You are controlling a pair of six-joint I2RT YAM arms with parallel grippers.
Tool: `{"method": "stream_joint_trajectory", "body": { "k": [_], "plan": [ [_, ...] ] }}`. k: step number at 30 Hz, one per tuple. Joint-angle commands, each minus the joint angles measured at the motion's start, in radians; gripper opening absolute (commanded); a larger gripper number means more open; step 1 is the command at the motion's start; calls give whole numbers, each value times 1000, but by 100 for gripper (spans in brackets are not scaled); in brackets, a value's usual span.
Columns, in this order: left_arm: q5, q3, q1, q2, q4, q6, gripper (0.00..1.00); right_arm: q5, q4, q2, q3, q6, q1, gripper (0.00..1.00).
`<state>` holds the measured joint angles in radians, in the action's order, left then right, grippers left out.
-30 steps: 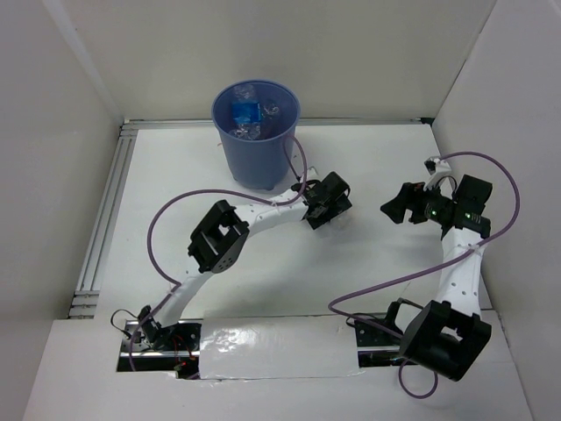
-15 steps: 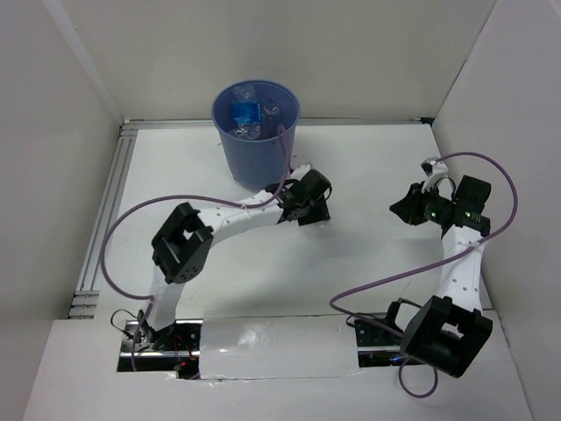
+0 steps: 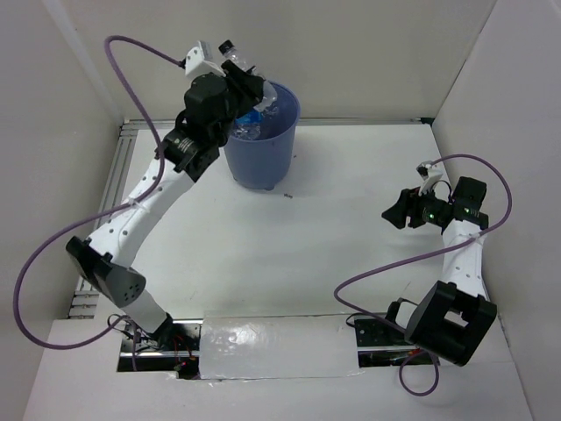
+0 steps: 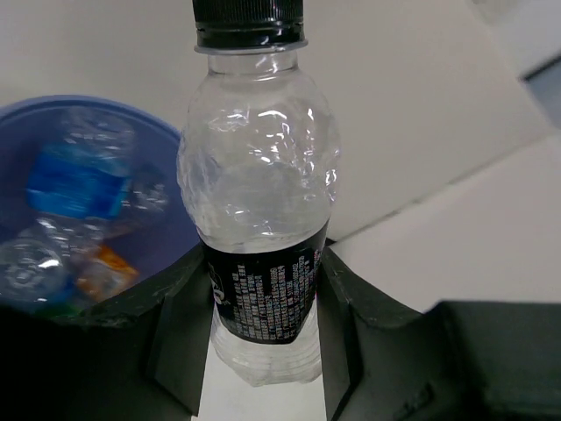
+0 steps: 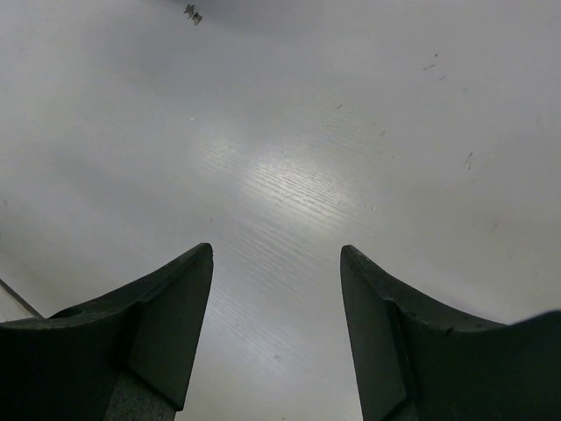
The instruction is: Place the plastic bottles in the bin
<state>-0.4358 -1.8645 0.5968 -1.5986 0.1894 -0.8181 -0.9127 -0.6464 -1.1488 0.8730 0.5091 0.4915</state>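
My left gripper is raised beside the left rim of the bin and shut on a clear plastic bottle with a black cap and black label. In the left wrist view that bottle stands upright between the fingers. The blue bin lies behind it on the left and holds several bottles: one with a blue label, an orange one and a clear one. My right gripper hovers low over the bare table at the right, open and holding nothing.
White walls enclose the table on three sides. An aluminium rail runs along the left edge. A shiny taped strip lies between the arm bases. A small dark speck lies on the table in front of the bin.
My left gripper shut on the bottle on the table right of the bin, then swung it up to the bin's left rim. The right gripper's jaws have narrowed from half a second ago.
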Motion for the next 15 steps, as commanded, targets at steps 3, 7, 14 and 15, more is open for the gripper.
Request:
{"method": "stream_joint_trajectory", "body": {
  "k": [3, 7, 14, 15],
  "plan": [
    [-43, -31, -69, -153, 34, -16, 14, -18, -25, 20, 4, 26, 5, 67],
    [-23, -127, -107, -233, 97, -16, 39, -18, -25, 29, 4, 26, 5, 72],
    [-3, -159, -127, -247, 122, -6, 99, 11, -15, 38, -6, 26, 5, 100],
    [-3, -171, -127, -247, 122, 10, 99, 11, -15, 38, -6, 26, 5, 100]
  ]
}}
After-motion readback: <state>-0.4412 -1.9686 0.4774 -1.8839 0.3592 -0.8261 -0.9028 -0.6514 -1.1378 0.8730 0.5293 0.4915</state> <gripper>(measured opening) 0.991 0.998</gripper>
